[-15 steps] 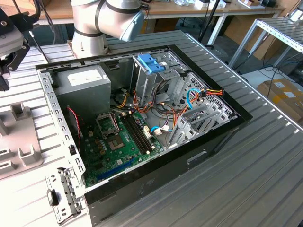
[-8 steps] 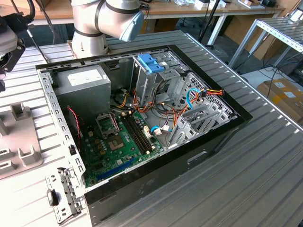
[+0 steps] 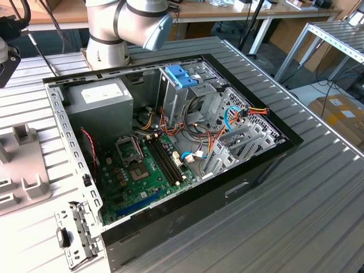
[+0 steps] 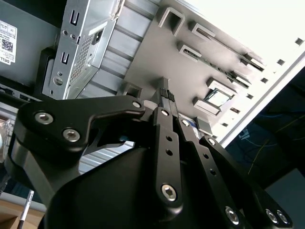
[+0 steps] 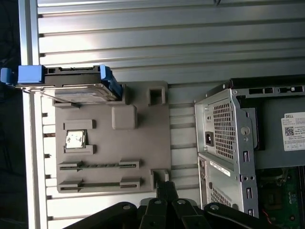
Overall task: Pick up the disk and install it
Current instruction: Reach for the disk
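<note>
The end effector (image 5: 166,186) is clenched on nothing above the grey fixture (image 5: 143,138). The disk (image 5: 71,87) sits well apart from it, on the fixture's far edge.

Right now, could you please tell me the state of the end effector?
End effector: closed, holding nothing; the disk sits apart from it on the grey fixture.

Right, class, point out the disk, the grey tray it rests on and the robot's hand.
disk (image 5: 71,87), first wrist view, on its flat body inside the blue frame.
grey tray (image 5: 143,133), first wrist view, bare flat middle.
hand (image 4: 166,93), second wrist view, between its closed fingertips.
</note>
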`<state>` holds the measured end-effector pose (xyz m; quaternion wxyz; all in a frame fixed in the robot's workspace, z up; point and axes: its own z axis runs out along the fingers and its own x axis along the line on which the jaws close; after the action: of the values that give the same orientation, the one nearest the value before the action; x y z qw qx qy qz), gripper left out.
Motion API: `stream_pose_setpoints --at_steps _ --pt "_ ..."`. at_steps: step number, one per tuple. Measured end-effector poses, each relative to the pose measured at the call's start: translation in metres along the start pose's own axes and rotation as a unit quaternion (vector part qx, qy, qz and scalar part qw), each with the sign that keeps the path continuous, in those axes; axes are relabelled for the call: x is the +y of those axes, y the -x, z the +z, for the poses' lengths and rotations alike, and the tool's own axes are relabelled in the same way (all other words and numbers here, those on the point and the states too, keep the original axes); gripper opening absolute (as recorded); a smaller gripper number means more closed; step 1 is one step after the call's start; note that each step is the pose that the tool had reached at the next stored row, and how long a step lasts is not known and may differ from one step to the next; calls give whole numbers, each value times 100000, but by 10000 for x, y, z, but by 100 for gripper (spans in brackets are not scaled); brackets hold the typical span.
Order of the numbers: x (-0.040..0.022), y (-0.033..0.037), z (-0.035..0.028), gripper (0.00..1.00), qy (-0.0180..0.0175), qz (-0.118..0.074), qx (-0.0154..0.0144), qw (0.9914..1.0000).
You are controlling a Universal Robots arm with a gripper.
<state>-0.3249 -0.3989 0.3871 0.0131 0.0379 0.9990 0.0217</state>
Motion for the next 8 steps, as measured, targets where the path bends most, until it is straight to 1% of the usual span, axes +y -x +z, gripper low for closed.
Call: stream_pose_setpoints --at_steps 2,4,8 --pt "-4 -49 0 11 3 -3 -1 100000" --pt "-5 -65 0 11 2 -4 -1 100000" --pt "-10 -134 0 11 2 0 2 100000"
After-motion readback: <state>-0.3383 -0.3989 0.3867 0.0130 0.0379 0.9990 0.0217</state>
